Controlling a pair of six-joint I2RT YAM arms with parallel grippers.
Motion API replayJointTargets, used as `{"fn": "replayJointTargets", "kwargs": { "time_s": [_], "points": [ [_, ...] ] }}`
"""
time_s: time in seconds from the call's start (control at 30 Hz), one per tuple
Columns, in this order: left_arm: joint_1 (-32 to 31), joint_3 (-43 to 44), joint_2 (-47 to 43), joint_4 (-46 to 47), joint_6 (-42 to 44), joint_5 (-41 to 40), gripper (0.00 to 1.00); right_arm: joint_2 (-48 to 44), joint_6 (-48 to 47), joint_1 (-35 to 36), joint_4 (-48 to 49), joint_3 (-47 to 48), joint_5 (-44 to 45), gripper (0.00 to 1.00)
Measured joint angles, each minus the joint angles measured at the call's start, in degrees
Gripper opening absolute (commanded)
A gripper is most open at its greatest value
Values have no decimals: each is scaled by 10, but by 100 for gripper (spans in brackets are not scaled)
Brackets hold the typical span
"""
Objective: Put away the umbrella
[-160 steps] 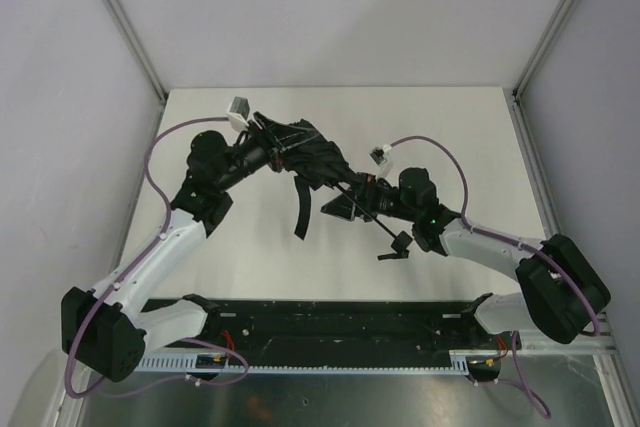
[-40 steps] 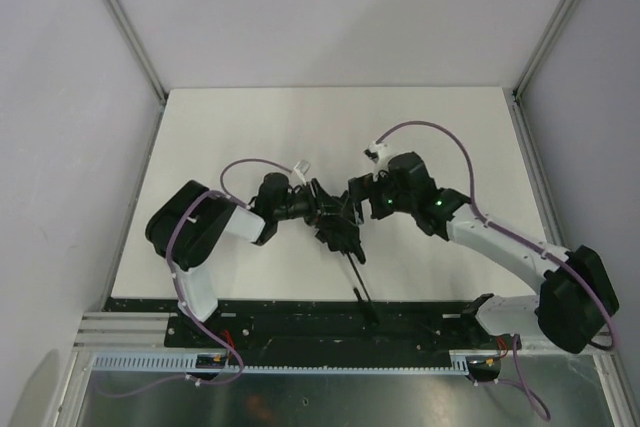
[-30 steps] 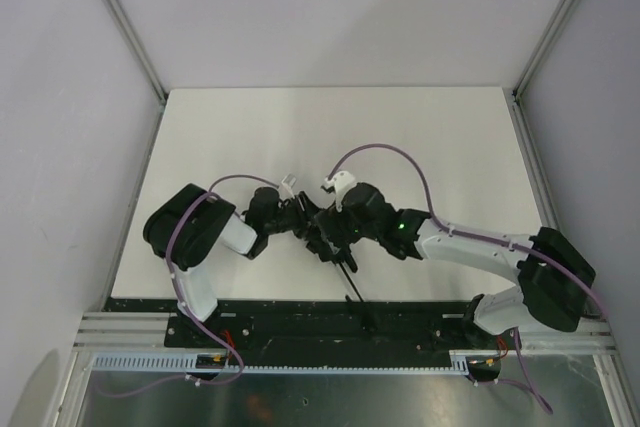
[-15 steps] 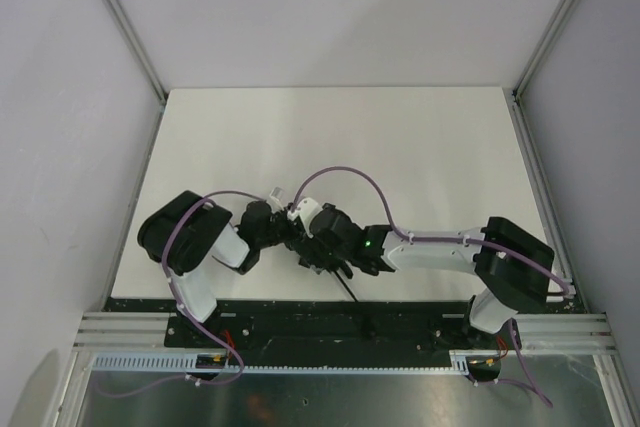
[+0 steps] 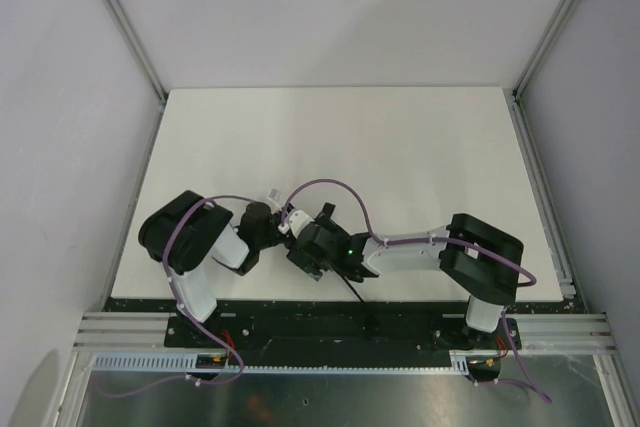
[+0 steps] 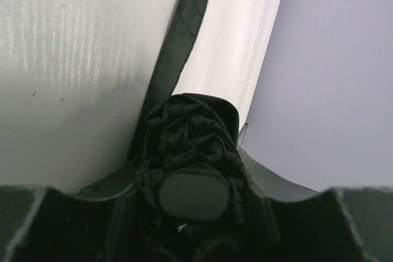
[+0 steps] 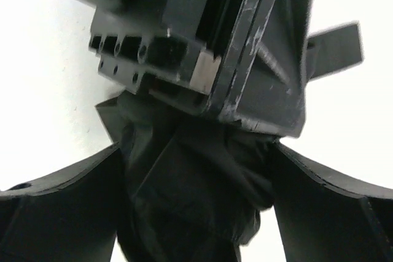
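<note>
The umbrella [image 5: 351, 286] is a crumpled black bundle near the table's front edge. Only its thin shaft shows clearly from above, slanting toward the base rail. My left gripper [image 5: 288, 231] is shut on the bundle. In the left wrist view the fabric and an oval end cap [image 6: 193, 196] fill the gap between the jaws, and a flat strap [image 6: 182, 35] runs away over the table. My right gripper [image 5: 312, 255] meets it from the right. Its fingers [image 7: 61, 213] stand wide on either side of the umbrella fabric [image 7: 196, 188], with slivers of white table beside the cloth.
The white table [image 5: 350, 147] stretches back to grey walls with metal corner posts. A black base rail [image 5: 300, 319] runs along the near edge, just under the shaft's end. The left gripper's black housing [image 7: 202, 47] sits close above the right gripper's fingers.
The right arm has swung left and toward the near edge, bringing its gripper onto the bundle beside the left gripper. The left arm came far down with the umbrella, to just over the table.
</note>
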Motion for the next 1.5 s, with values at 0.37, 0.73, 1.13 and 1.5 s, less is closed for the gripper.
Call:
{"fn": "replayJointTargets", "kwargs": {
  "time_s": [0.37,0.73,1.13,1.5],
  "points": [
    [0,-9,1,12,-42,-28,1,39,-15,6,15,17,89,3],
    [3,38,-97,-197,17,-65,57,22,-26,-36,71,-5,-9,0],
    [4,78,-155,-310,81,-65,84,-34,23,-132,88,-33,-258,0],
    [-7,92,-164,-320,80,-66,80,-51,127,-169,135,-56,-354,0]
  ]
}}
